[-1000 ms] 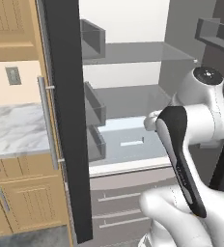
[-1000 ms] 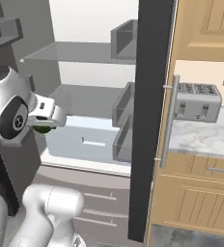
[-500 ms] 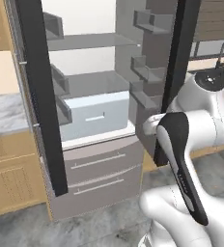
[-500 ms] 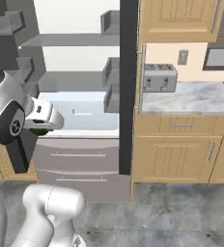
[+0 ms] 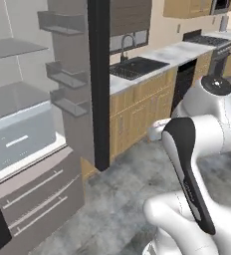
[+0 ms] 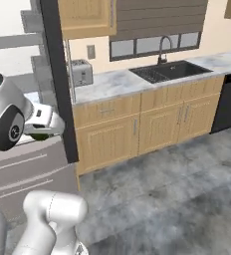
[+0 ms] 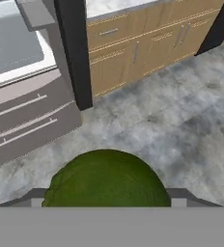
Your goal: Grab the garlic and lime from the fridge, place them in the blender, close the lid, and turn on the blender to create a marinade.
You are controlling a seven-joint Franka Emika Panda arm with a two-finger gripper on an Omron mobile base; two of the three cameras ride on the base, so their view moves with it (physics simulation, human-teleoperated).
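Since the earlier frames the base has turned away from the fridge point(image 5: 48, 124), so both base views have swung: the open compartment that filled them a second ago now sits at the left edge, and a run of wooden cabinets with a marble counter point(image 6: 117, 82) and a sink point(image 6: 170, 69) has come into sight. The lime point(image 7: 106, 178) has travelled with the arm: in the hand view it sits as a dark green dome right between the gripper point(image 7: 106, 195) fingertips, which stand wide apart on either side of it, so the gripper is closed on the fruit at a wide spread. The right base view shows a sliver of that green point(image 6: 38, 136) under the white hand, in front of the fridge's lower drawers, while the left base view shows the arm's elbow and forearm. The right base view alone gives the toaster point(image 6: 81, 72) on the counter beside the dark fridge door edge. The left base view alone shows the stove point(image 5: 207, 40) further along the counter. The hand view looks down at grey floor point(image 7: 181, 125).
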